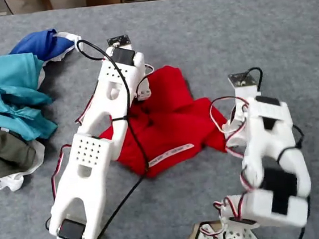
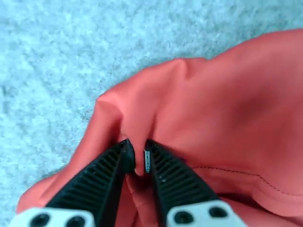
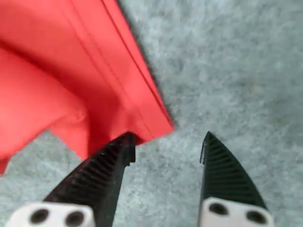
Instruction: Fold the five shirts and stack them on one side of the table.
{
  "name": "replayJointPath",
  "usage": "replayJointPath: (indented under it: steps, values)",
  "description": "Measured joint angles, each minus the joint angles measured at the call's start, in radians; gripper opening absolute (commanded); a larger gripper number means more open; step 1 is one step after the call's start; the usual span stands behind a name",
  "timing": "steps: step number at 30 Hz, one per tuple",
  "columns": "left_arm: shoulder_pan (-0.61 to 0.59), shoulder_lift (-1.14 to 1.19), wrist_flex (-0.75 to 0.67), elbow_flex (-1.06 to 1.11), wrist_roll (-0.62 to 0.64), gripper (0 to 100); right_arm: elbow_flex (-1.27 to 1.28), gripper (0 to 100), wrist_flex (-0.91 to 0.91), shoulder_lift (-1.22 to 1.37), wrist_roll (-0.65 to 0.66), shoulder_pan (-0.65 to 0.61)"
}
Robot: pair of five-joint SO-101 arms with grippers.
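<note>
High view: a crumpled red shirt (image 1: 171, 124) lies mid-table (image 1: 253, 35) on grey felt-like cloth, its white label strip (image 1: 171, 153) too small to read. A heap of shirts (image 1: 9, 101) sits at 9 o'clock. The ribbed left gripper (image 2: 136, 158) pinches a smooth red fold. The right gripper (image 3: 168, 146) stands apart beside the stitched hem (image 3: 139, 90).

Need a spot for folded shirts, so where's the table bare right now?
Bare: the far right of the table, beyond the red shirt, and the strip behind that shirt. Crowded: the left edge, heaped with the teal shirt, blue shirt and dark shirt.
</note>
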Motion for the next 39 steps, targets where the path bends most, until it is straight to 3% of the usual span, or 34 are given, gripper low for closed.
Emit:
replayJointPath:
  steps: [29, 36, 39]
  values:
    - [0.003, 0.0, 0.0, 0.0, 0.0, 2, -0.077, 23.5, 0.015, 0.051, -0.009, 0.0]
    - [0.003, -0.002, 0.0, 0.025, 0.0, 2, -0.037, 7.4, -0.061, 0.032, -0.009, -0.017]
    - [0.003, -0.002, 0.0, 0.048, -0.002, 2, -0.032, 6.3, -0.077, 0.032, -0.008, -0.035]
